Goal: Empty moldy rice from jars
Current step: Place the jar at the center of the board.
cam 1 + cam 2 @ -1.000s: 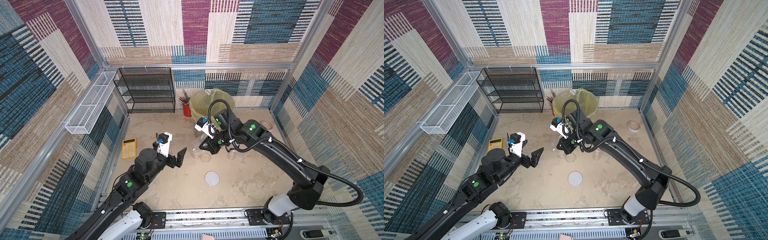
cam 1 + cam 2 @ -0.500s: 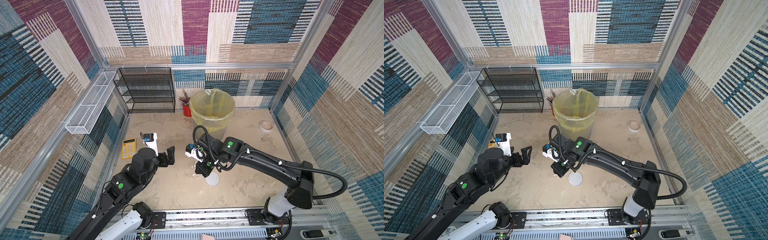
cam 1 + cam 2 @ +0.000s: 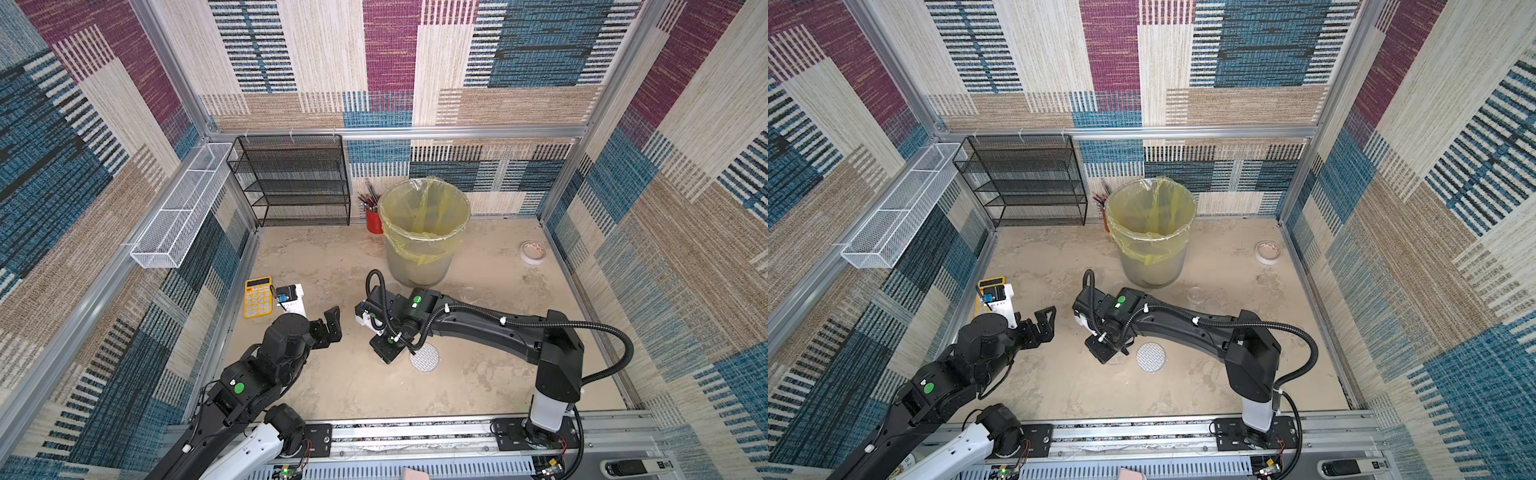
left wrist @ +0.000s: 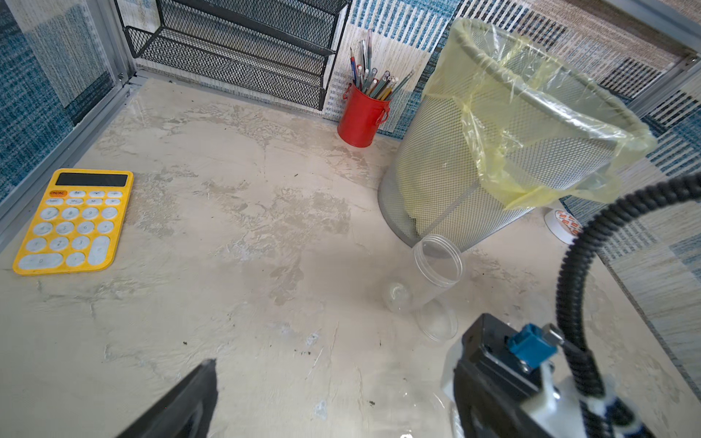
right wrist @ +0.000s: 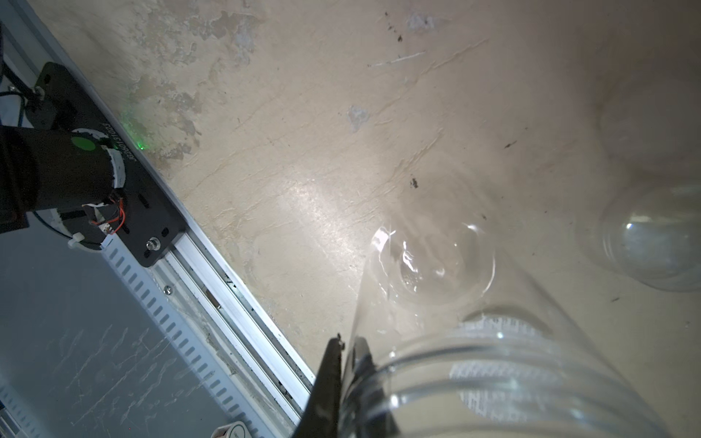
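My right gripper [image 3: 388, 350] hangs low over the table, shut on the wall of a clear open jar [image 5: 531, 390]. That jar fills the near corner of the right wrist view. Seen through it is a white grid-patterned lid [image 3: 424, 357], flat on the table beside the gripper. A second clear open jar [image 4: 436, 271] stands in front of the bin, with a clear lid [image 4: 436, 322] next to it. No moldy rice shows in either jar. My left gripper [image 3: 330, 326] is open and empty, left of the right gripper; both of its fingers [image 4: 189, 398] show in the left wrist view.
A mesh bin with a yellow bag [image 3: 424, 232] stands at the back centre. A red pencil cup [image 3: 374, 220] and a black wire rack [image 3: 297, 183] are to its left. A yellow calculator [image 3: 257, 297] lies by the left wall and a tape roll [image 3: 532, 252] at the right.
My right arm has swung away from the bin and down to the table beside the white lid, still gripping the jar. My left arm has drawn back toward the calculator, still open.
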`<state>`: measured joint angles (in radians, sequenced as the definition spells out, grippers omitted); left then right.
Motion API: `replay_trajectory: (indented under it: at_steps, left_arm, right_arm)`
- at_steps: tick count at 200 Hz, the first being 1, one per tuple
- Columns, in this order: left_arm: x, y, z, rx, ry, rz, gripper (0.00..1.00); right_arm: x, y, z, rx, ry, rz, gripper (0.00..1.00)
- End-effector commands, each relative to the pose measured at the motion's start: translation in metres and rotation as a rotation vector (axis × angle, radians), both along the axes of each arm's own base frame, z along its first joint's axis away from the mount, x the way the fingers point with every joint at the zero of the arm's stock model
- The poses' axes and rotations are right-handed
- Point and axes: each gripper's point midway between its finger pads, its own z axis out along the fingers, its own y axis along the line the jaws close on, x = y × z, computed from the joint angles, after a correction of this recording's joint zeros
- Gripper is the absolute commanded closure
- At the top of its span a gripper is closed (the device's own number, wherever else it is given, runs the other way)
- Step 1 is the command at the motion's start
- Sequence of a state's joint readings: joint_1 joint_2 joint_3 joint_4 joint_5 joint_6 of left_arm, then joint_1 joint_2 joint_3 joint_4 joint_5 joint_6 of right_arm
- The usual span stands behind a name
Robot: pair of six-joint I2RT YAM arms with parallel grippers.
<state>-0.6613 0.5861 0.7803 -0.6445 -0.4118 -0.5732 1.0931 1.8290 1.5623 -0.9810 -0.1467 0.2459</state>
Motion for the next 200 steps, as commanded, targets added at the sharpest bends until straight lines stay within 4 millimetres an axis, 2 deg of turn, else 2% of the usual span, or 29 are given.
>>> replay_trajectory:
  at_steps: [1,78,127,200]
  left_arm:
    - [0.001,0.003,-0.001,-0.015,-0.004,0.024,0.01]
    - [-0.002,0.008,-0.003,-0.015,-0.019,0.038,0.01]
    - [0.001,0.003,-0.005,-0.007,-0.015,0.022,0.01]
    - [0.002,0.003,-0.004,0.004,-0.02,0.019,0.01]
  right_arm:
    - [0.005,0.005,0.001,0.012,-0.013,-0.027,0.98]
    - [0.001,0.001,-0.011,-0.028,0.006,-0.025,0.97]
    - [-0.001,-0.002,-0.018,-0.048,0.014,-0.022,0.95]
    - [-0.003,-0.005,-0.024,-0.068,0.023,-0.018,0.89]
